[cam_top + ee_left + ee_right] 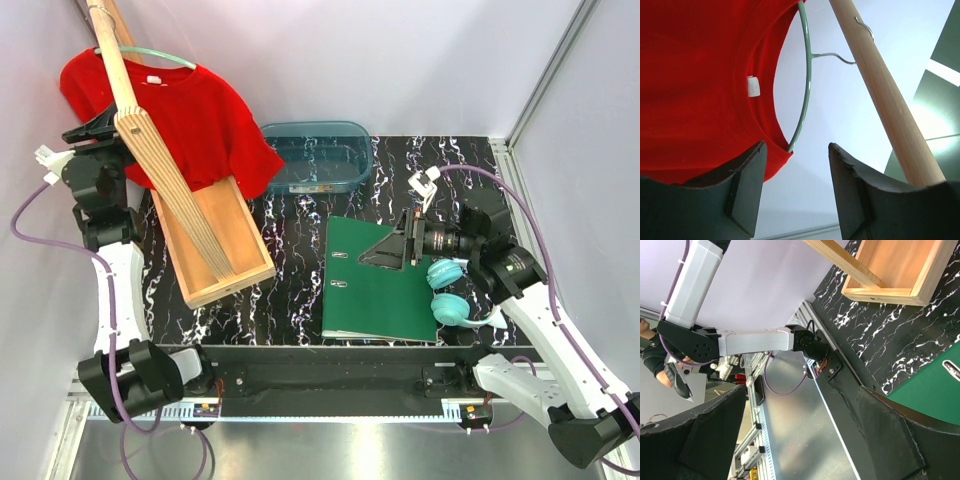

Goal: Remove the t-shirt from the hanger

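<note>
At the table's (300, 230) far left corner, seen from above, we find the shirt (205, 120) draped fully on the hanger (160, 55), which hangs from the tilted pole (150, 150) rising out of the tray (225, 245). The left gripper (100, 128) sits high against the shirt's left side, though from here we cannot tell how its jaws stand. The right gripper (385, 250) hovers well apart, over the binder (380, 285). In the left wrist view, the left gripper (796, 147) has its jaws apart with nothing pinched between them. The shirt's (690, 75) shoulder edge and the lower end of the hanger's (807, 75) arm show in the gap beside one finger, but we cannot tell whether they lie between the pads or beyond them. The collar (747, 115) gapes open and the hook (837, 56) rests against the pole. In the right wrist view, the right gripper (801, 390) stands wide open and empty, looking over the table's near edge, with corners of the tray and binder in sight. We judge the step in hand to be the approach for a first grasp near the shoulder, with nothing yet pulled off. The next move calls for pinching cloth alone, not the plastic arm, then drawing the shoulder off the arm's end. The hanger may swing on the pole, so we would pull gently.
</note>
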`<act>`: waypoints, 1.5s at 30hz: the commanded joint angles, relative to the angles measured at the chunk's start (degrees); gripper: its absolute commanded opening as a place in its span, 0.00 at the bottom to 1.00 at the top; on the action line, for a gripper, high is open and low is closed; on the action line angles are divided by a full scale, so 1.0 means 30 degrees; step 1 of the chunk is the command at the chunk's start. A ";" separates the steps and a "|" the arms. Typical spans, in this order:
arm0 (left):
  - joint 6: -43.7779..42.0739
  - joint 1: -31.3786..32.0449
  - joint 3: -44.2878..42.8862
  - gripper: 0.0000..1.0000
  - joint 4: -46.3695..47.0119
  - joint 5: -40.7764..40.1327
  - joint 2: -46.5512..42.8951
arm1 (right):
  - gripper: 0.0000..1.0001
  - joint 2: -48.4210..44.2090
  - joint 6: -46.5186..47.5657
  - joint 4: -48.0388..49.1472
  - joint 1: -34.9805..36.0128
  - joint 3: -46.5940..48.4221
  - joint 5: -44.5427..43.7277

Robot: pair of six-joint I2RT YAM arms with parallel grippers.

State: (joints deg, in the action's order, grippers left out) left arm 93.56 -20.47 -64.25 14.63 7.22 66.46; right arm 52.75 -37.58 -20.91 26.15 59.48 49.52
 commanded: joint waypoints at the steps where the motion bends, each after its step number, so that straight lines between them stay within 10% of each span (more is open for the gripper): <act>1: 0.0924 0.0874 -0.1604 0.56 0.0135 -0.4221 0.0375 | 1.00 0.0082 0.0516 0.0230 0.0189 0.1090 -0.0099; 20: -0.2850 0.2224 -0.0849 0.55 -0.1416 -0.1475 -0.0149 | 1.00 1.0651 0.3968 0.4329 0.0218 1.0546 -0.4932; 38: -0.8766 0.1257 0.0819 0.55 -0.5106 -0.0209 -0.2812 | 1.00 2.8642 1.0358 0.4710 0.1886 3.3363 -0.2996; 45: -1.1730 0.0817 0.1317 0.58 -0.7983 -0.0857 -0.4454 | 0.98 3.0256 0.9305 1.1624 0.3205 3.1880 -0.5048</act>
State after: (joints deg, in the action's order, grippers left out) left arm 65.98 -17.39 -61.23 -6.59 5.13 56.47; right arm 142.15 -9.28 0.38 33.52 155.72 38.41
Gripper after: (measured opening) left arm 0.567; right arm 0.993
